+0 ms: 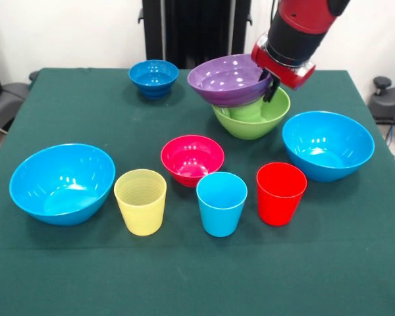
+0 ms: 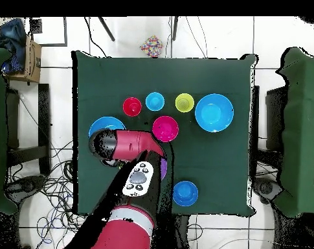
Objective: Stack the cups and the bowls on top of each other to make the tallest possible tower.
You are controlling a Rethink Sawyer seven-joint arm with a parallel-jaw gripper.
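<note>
My gripper (image 1: 268, 84) is shut on the right rim of the wide purple bowl (image 1: 227, 80), which is tilted over the large lime green bowl (image 1: 253, 124). The green cup (image 1: 245, 112) stands inside the lime bowl, right under the purple bowl. I cannot tell whether the two touch. On the near half of the table stand the yellow cup (image 1: 140, 201), the light blue cup (image 1: 221, 203) and the red cup (image 1: 280, 193), with the pink-red bowl (image 1: 191, 158) behind them. In the overhead view the arm (image 2: 130, 144) hides the gripper, and only a sliver of purple (image 2: 164, 170) shows.
A large light blue bowl (image 1: 61, 182) sits at the front view's left and another (image 1: 327, 145) at its right. The small dark blue bowl (image 1: 153, 77) sits at the far left by the pedestal. Chairs and cables surround the table (image 2: 204, 162).
</note>
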